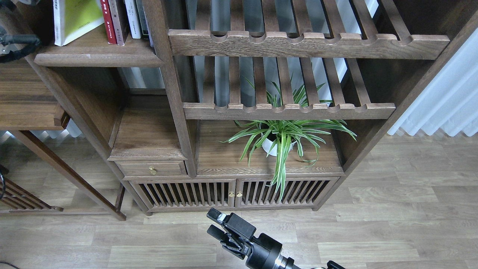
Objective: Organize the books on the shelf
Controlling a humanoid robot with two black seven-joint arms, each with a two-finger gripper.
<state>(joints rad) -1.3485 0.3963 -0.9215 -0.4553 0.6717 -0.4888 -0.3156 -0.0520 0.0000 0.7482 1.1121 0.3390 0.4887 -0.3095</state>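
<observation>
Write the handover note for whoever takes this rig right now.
Right tool: open, empty, low over the floor in front of the cabinet.
Left tool: partly in the head view, at the top left.
Books: the lime-yellow book leans tilted at the left end of the shelf; whether anything holds it cannot be told. The red book and the dark maroon book stand upright to its right, next to the white-spined books.
Done: at least five books are on the shelf.
Left: stand the lime-yellow book upright against the red one.
</observation>
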